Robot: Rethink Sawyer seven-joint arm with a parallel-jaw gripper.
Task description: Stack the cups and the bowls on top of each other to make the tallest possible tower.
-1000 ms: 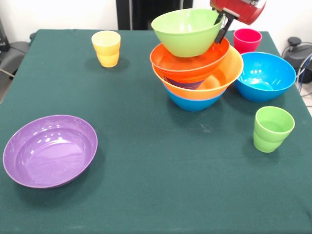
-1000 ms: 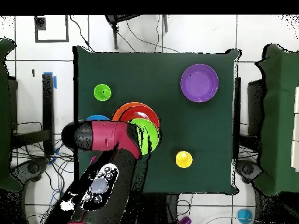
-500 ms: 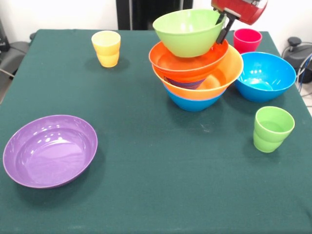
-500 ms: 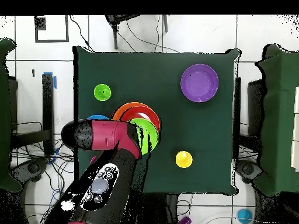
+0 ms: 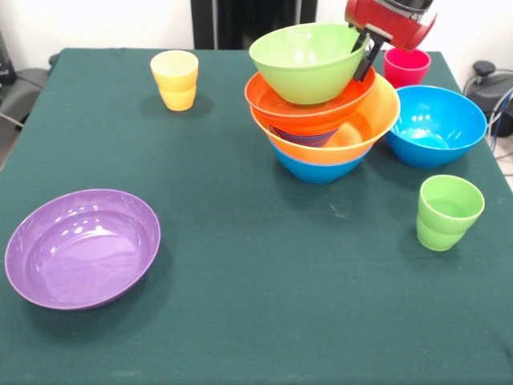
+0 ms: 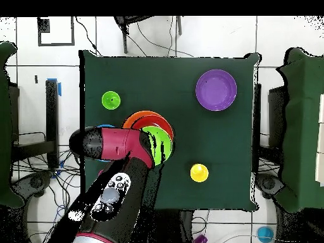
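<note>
The tower (image 5: pixel 321 120) stands at the back right of the table: a blue bowl (image 5: pixel 317 170) lowest, then a yellow-orange bowl (image 5: pixel 377 120), an orange-red bowl (image 5: pixel 276 100) and a lime green bowl (image 5: pixel 304 60) on top. A small dark bowl (image 5: pixel 304 138) peeks out between them. My gripper (image 5: pixel 365 48) is shut on the lime green bowl's right rim, one finger inside and one outside. In the overhead view the arm (image 6: pixel 114 145) covers part of the lime green bowl (image 6: pixel 161 142).
A loose blue bowl (image 5: pixel 437 124) sits right of the tower, with a red-pink cup (image 5: pixel 406 66) behind it and a light green cup (image 5: pixel 447 211) in front. A yellow cup (image 5: pixel 175 79) stands at the back left. A wide purple bowl (image 5: pixel 80 247) lies front left.
The gripper has come down a little with the lime green bowl, which now sits lower in the orange-red bowl and more level.
</note>
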